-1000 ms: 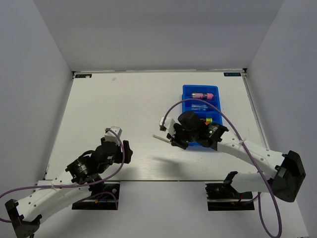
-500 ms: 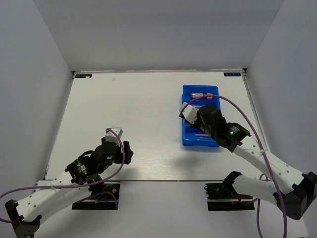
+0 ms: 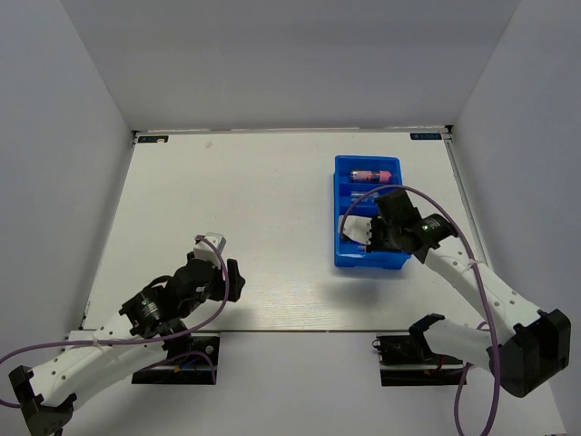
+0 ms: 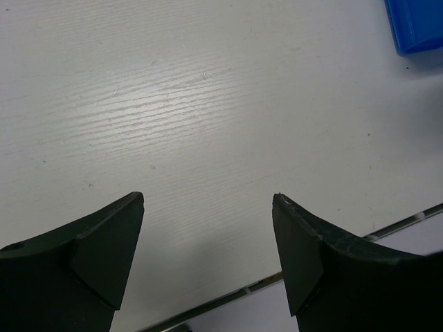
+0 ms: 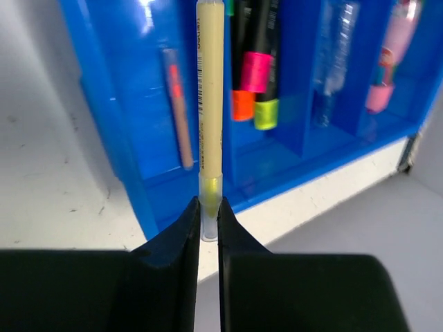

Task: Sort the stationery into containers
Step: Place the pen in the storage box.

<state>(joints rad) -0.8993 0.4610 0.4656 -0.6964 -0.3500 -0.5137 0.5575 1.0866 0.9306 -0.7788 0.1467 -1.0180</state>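
The blue tray (image 3: 341, 211) stands right of centre, and its corner shows in the left wrist view (image 4: 415, 24). My right gripper (image 5: 209, 207) is shut on the end of a thin pale stick (image 5: 210, 104) and holds it above the tray's near compartments; in the top view the gripper (image 3: 374, 238) hides the stick. In the tray (image 5: 104, 104) lie another pale stick (image 5: 178, 111), highlighters with pink (image 5: 256, 69), orange (image 5: 242, 104) and yellow (image 5: 265, 114) ends, a clear bottle (image 5: 332, 62) and a pink tube (image 5: 387, 62). My left gripper (image 3: 229, 272) is open and empty over bare table (image 4: 208, 200).
The white table (image 3: 236, 191) ends at a metal strip along its near edge (image 4: 263, 283). Grey walls close in the left, far and right sides. The tray sits about its own width in from the table's right edge.
My right gripper has carried the pale stick from left of the tray to over the tray's near end. The left arm has not moved.
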